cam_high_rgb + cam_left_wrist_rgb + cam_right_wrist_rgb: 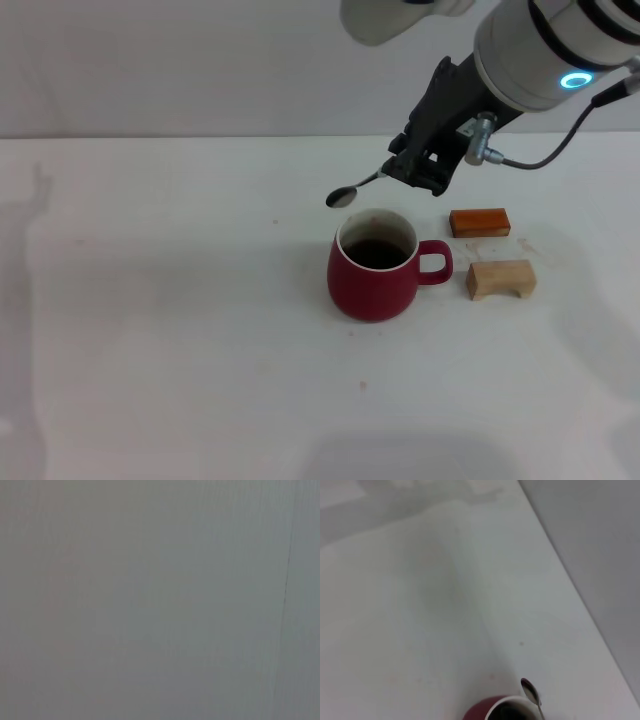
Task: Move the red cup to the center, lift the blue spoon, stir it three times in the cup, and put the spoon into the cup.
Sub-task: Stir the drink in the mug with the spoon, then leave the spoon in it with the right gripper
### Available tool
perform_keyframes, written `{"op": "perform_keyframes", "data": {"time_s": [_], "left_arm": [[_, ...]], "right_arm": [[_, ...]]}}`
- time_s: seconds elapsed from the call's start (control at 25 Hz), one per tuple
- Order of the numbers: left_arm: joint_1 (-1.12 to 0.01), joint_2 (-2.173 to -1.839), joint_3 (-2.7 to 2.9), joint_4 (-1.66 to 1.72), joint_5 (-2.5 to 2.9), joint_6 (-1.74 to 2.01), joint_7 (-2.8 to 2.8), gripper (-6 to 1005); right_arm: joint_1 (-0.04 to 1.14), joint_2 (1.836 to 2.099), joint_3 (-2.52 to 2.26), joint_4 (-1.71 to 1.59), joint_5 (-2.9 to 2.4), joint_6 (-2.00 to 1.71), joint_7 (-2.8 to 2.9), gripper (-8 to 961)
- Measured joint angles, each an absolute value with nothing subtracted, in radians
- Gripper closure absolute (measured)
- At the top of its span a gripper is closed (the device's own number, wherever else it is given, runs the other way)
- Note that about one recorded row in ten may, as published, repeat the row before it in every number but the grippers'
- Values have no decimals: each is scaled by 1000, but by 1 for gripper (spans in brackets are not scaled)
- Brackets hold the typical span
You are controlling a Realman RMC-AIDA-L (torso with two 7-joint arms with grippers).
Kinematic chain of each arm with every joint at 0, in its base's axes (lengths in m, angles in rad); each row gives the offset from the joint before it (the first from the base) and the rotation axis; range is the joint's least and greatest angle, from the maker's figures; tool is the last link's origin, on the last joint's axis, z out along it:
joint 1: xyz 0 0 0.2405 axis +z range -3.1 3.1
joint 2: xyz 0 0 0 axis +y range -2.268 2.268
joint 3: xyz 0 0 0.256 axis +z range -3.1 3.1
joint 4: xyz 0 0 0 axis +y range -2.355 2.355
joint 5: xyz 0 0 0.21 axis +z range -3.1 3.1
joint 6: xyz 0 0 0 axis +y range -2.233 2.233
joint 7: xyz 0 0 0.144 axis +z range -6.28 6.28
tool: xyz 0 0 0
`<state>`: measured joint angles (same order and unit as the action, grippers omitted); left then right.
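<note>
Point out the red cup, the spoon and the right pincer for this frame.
red cup [372, 290]: head view, front of its red wall.
spoon [343, 197]: head view, its silver bowl, above the cup's far rim.
right pincer [405, 170]: head view, at the fingertips clamping the spoon's handle.

Right arm [545, 50]: fat white cylindrical link with dark bands near the top, one glowing cyan ring light [576, 80] on its side. Black angular right gripper [415, 172] (matte, blocky). Silver metal connector [480, 140] at the wrist, thin black cable [560, 150] looping out. Another white rounded shell [390, 20] above.
</note>
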<state>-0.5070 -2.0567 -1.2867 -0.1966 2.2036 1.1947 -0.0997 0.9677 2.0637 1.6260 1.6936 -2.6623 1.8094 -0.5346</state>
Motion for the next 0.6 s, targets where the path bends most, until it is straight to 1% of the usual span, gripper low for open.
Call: {"op": "perform_keyframes", "data": {"time_s": [0.28,0.6], "left_arm": [[-507,-2057,-1287,-196,2206,1193,-100,136],[-509,-2057,-1287,-196,2207,1186,-100,137]], "right_arm": [[975,2063,1646,1656,-2656,1841,-533,815],[1004,2047,1710,1556,-2654,1858,-553,814]]}}
